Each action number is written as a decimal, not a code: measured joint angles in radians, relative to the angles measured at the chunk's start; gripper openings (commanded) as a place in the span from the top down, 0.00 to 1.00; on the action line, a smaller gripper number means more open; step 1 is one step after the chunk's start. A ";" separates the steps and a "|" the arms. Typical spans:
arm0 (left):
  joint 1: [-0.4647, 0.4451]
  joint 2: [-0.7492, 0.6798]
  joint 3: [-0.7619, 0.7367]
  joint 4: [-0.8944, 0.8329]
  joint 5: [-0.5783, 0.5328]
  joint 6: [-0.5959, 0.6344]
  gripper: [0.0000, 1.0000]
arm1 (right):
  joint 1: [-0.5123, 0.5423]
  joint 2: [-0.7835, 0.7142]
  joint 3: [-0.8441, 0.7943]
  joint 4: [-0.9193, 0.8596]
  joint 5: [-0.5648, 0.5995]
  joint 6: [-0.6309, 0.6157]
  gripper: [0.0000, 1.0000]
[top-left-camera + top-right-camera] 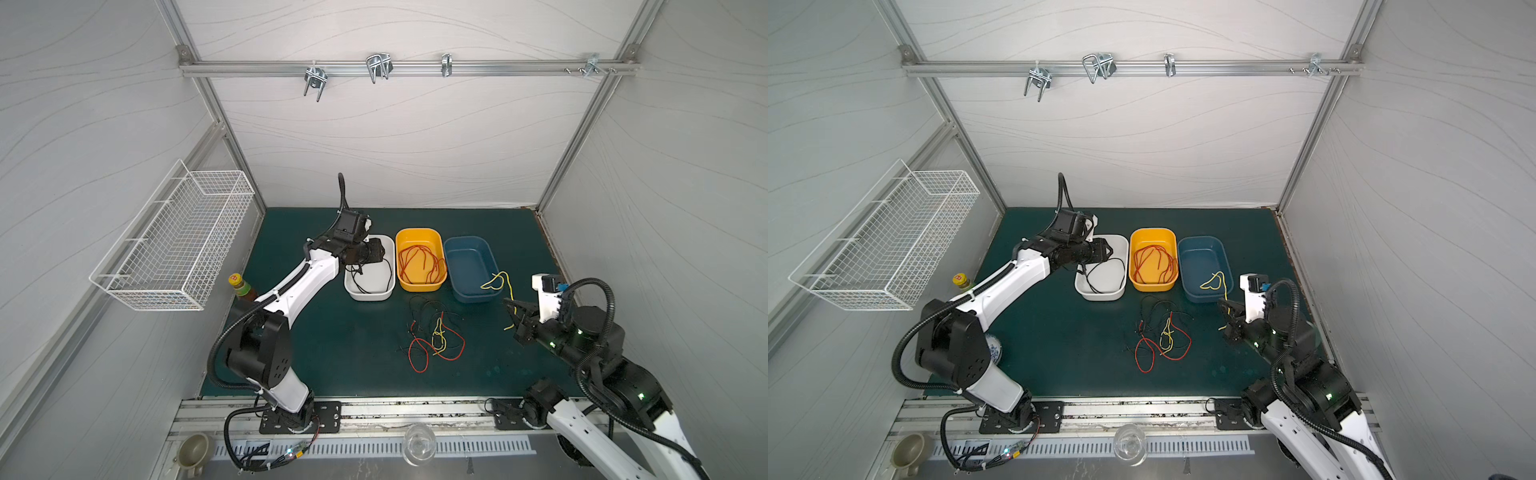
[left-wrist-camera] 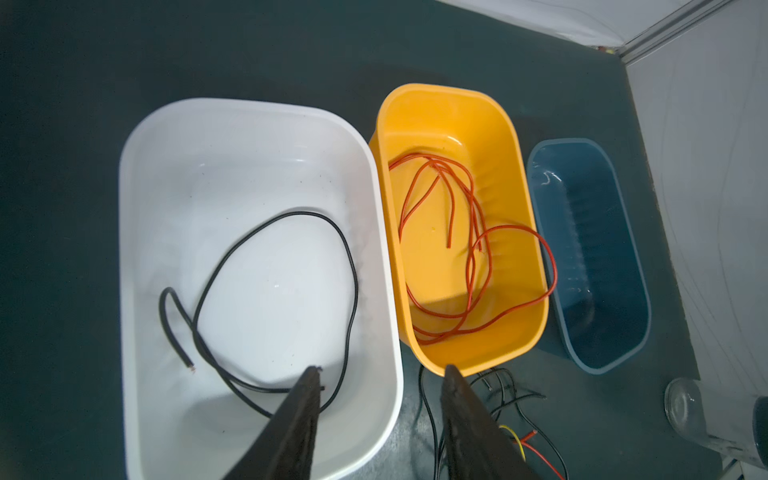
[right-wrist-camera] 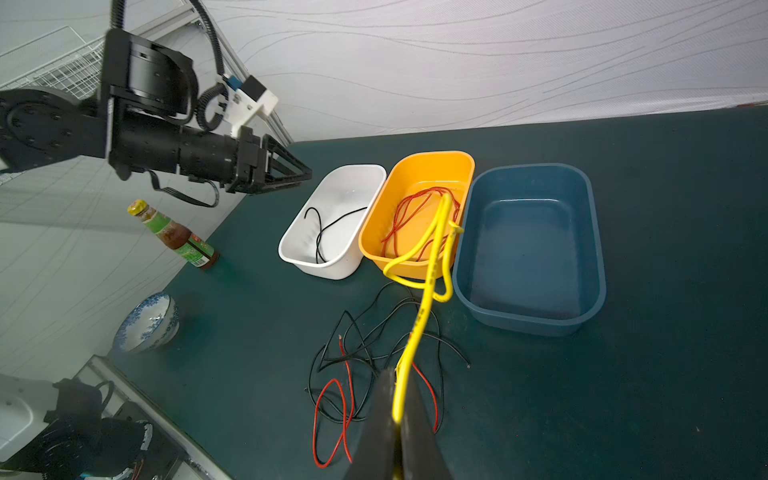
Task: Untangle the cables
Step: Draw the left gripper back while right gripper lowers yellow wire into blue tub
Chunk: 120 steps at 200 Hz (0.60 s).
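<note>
Dark green surface [image 1: 332,365] carries three tubs in a row, apparently for sorting by colour, since no tub holds more than one. Left claw [image 2: 382,370] hangs over the far end of the white tub [image 1: 370,296], fingers apart with nothing between them; I judge it is placed there for dropping black wire in. Right claw [image 3: 397,374] is pinched tight on a yellow cable [image 3: 428,291] and raised beside the blue tub [image 1: 469,266], presumably the cable's destination. The cable's loop shows over that tub's near corner in both top views; contact unclear. White tub: one black cable [image 2: 351,266] in a loose coil. Yellow tub [image 1: 419,231]: red cable [image 2: 469,249], several loops. Blue tub: bare inside. Remaining cables [image 1: 432,332], red, black and yellow, lie knotted on the surface in front of the tubs, between the arms.
</note>
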 measured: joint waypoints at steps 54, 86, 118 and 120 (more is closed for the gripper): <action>0.000 -0.311 -0.040 -0.105 -0.082 -0.017 0.15 | 0.000 0.204 0.073 -0.003 0.029 0.004 1.00; 0.000 -0.536 -0.163 -0.146 -0.094 -0.027 0.00 | -0.016 0.367 0.145 0.011 0.049 0.016 1.00; 0.000 -0.693 -0.319 -0.224 -0.119 -0.043 0.00 | -0.120 0.528 0.191 0.059 0.037 0.058 1.00; 0.000 -0.702 -0.328 -0.229 -0.122 -0.044 0.00 | -0.128 0.537 0.192 0.062 0.034 0.062 1.00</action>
